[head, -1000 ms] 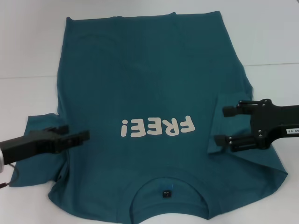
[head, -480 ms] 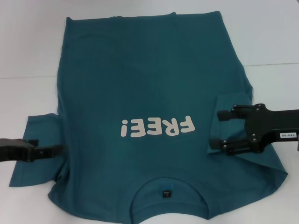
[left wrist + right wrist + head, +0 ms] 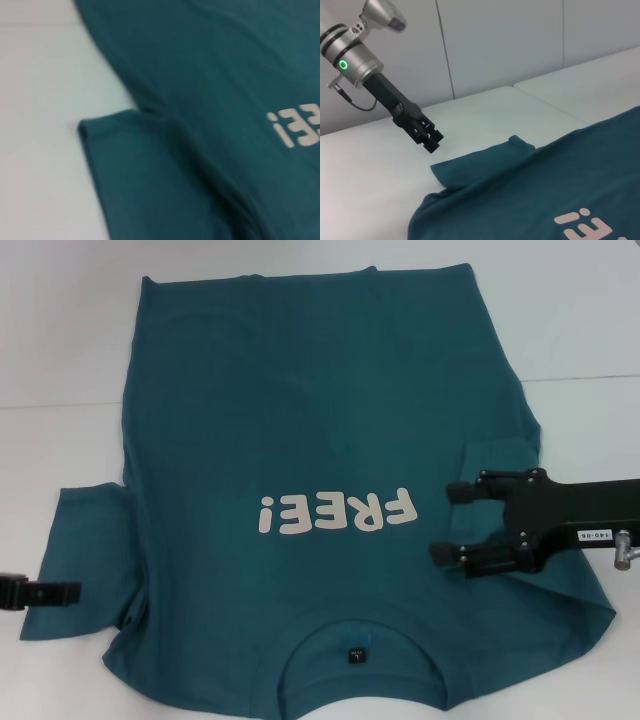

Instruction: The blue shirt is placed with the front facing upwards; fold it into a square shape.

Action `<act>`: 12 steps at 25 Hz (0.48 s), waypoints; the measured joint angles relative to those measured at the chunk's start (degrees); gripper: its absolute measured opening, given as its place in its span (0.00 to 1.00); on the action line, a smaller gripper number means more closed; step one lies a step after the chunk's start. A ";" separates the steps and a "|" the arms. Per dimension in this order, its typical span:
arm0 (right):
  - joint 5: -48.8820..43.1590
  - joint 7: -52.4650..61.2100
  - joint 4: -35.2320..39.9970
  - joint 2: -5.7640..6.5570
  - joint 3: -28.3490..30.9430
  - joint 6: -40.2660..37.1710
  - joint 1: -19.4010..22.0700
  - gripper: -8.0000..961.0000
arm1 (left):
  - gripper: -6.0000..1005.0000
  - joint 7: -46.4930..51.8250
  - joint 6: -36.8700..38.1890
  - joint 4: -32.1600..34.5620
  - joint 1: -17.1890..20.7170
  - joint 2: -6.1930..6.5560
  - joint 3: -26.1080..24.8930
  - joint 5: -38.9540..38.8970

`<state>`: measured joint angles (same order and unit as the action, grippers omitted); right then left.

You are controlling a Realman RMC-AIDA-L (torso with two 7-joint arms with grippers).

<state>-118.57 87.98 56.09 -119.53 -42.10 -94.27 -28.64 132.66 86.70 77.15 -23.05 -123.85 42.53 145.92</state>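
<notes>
Your shirt (image 3: 320, 440) lies flat, lettering up, filling mid-frame. The right gripper (image 3: 452, 522), fingers spread, hovers over its right sleeve. At lower left, the left gripper (image 3: 60, 592) looks pressed together beside the other sleeve.

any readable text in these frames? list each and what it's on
"FREE!" in cream letters on the shirt chest, upside down in the head view.
White sticker on the right claw arm: digits, too small to read surely.
Dark label inside the neckline: unreadable.
Left claw: no text visible.

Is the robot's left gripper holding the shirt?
No, the left gripper hangs above the white table, beside the shirt, not touching it.
</notes>
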 joint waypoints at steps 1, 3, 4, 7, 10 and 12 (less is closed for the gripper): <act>0.00 -0.14 -0.15 0.00 0.00 0.00 -0.05 0.97 | 0.84 0.28 -0.34 -0.31 0.14 -0.02 -0.10 0.06; 0.02 -0.23 -0.22 0.00 0.00 0.01 -0.13 0.97 | 0.84 0.43 -0.92 -1.00 0.46 -0.10 -0.16 -0.18; 0.06 -0.26 -0.25 0.00 0.00 0.00 -0.15 0.97 | 0.84 0.54 -1.24 -1.54 0.62 -0.13 -0.19 -0.21; 0.47 -0.64 -0.69 -0.04 0.00 0.00 -0.18 0.97 | 0.84 1.39 -1.75 -2.26 1.18 -0.18 -0.30 -0.19; 0.90 -1.27 -1.25 -0.06 0.00 0.03 -0.24 0.97 | 0.84 2.90 -2.15 -2.38 2.17 -0.23 -0.34 -0.30; 1.16 -1.67 -1.93 -0.07 0.00 0.07 -0.47 0.97 | 0.84 4.28 -2.20 -2.11 2.86 -0.25 -0.34 -0.33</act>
<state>-117.41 86.31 54.16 -119.60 -42.10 -94.20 -29.11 136.93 84.49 75.04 -20.19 -124.09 42.19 145.59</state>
